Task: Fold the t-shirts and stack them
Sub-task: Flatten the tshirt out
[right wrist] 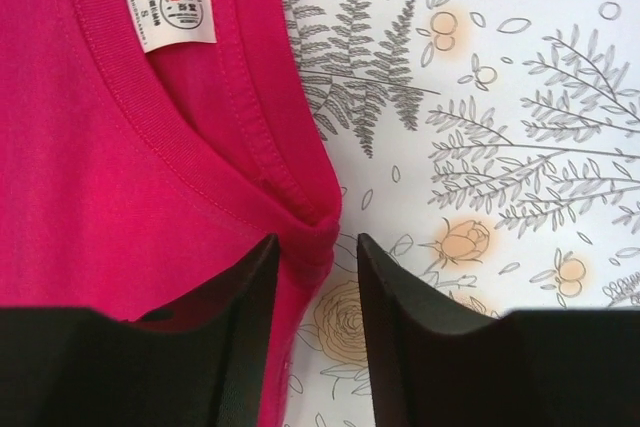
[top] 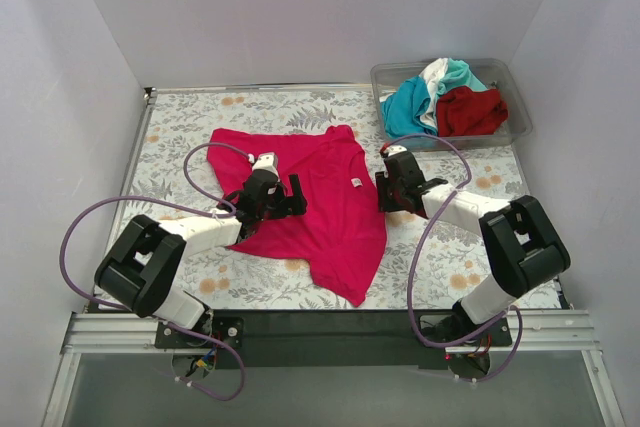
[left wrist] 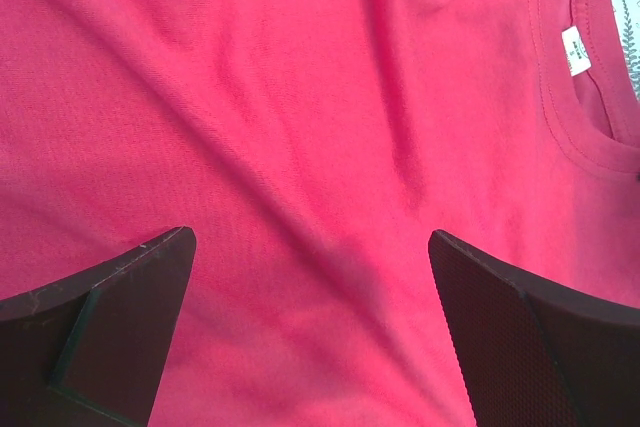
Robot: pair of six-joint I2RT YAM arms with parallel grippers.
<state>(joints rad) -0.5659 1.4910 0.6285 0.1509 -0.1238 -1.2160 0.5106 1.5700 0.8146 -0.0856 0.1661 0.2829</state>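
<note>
Left gripper (left wrist: 312,237) spread wide over the pink t-shirt (top: 335,217), right gripper (right wrist: 318,247) half-closed round its collar edge (actually gripping? can't tell).

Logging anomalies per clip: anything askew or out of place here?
The magenta t-shirt lies crooked and wrinkled on the table, one corner trailing toward the near edge. The other shirts sit bunched in the clear bin. Nothing spilled or damaged.

Top external is looking down from high behind the near edge, covering the whole tabletop (top: 190,117). Left wrist is pointing down, very close over the magenta-pink t-shirt (left wrist: 300,147). Right wrist is sitting equally close at its collar (right wrist: 130,97); both are sharing the neck label (left wrist: 574,50).
</note>
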